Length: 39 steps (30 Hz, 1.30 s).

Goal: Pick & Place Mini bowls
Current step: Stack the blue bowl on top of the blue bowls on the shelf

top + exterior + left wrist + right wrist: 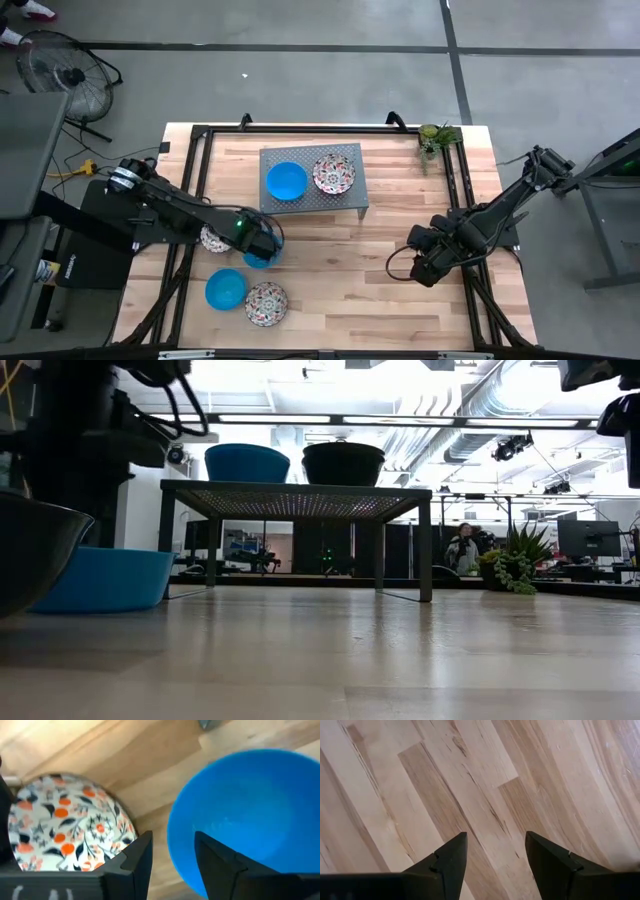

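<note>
My left gripper (173,840) is open and points down at the left middle of the table (262,248). One finger is over the inside of a blue mini bowl (250,815), the other outside its rim. A floral mini bowl (70,822) sits on the table right beside it. One blue bowl (286,180) and one floral bowl (333,174) rest on the grey perforated stand (312,196). Another blue bowl (226,289) and floral bowl (266,303) sit near the table's near edge. My right gripper (496,842) is open above bare wood at the right (422,268).
A small green plant (436,136) stands at the table's far right corner. The stand (290,495) rises on legs with open space beneath it. Bare wood lies between the two arms and in front of the stand. Black frame rails run along the table's left and right sides.
</note>
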Each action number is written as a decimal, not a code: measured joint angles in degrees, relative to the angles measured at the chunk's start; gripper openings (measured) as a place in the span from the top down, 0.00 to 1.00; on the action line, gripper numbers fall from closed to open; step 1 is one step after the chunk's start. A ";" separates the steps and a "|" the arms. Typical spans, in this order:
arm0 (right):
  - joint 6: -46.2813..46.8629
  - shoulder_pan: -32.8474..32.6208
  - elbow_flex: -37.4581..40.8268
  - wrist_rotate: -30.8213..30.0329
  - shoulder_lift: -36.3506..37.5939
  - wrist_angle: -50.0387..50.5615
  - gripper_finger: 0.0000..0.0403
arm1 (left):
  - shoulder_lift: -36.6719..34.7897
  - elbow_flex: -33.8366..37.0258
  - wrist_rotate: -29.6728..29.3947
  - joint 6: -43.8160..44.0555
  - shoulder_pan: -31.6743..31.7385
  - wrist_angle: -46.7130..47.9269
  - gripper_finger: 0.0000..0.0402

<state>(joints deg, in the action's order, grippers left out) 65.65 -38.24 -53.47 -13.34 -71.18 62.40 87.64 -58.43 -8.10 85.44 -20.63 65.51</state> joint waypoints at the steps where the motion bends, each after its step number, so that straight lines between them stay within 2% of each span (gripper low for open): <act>1: 0.03 0.00 0.00 -0.05 0.00 -0.06 0.53 | 0.00 0.01 0.00 -1.23 0.87 -0.14 0.65; 6: 0.38 0.00 0.00 -0.03 0.00 -0.30 0.53 | 0.00 0.07 0.01 -8.01 4.93 -1.08 0.65; 15: 1.38 -0.02 0.00 0.00 0.00 -0.66 0.53 | -0.06 0.07 3.74 -26.55 11.15 -2.59 0.65; 23: 1.38 0.00 0.00 0.02 0.00 -0.66 0.53 | -0.15 -0.07 7.23 -41.47 12.33 -2.82 0.65; 28: 1.40 0.00 0.00 0.09 0.00 -0.66 0.53 | -0.13 -0.04 7.39 -45.31 12.32 -2.60 0.65; 33: 1.88 -0.02 0.00 0.27 0.00 -0.73 0.53 | -0.14 -0.05 8.21 -46.61 9.50 -1.85 0.65; 35: 2.43 0.00 0.00 0.26 0.00 -0.73 0.53 | 0.14 0.23 10.19 -45.92 7.57 -1.85 0.65; 39: 2.47 -0.02 0.00 0.26 0.00 -0.93 0.53 | 0.00 0.17 9.51 -41.28 4.09 -1.24 0.65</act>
<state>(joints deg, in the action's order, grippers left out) 68.12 -38.25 -53.47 -13.08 -71.18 61.47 87.64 -58.26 1.41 44.17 -16.54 64.27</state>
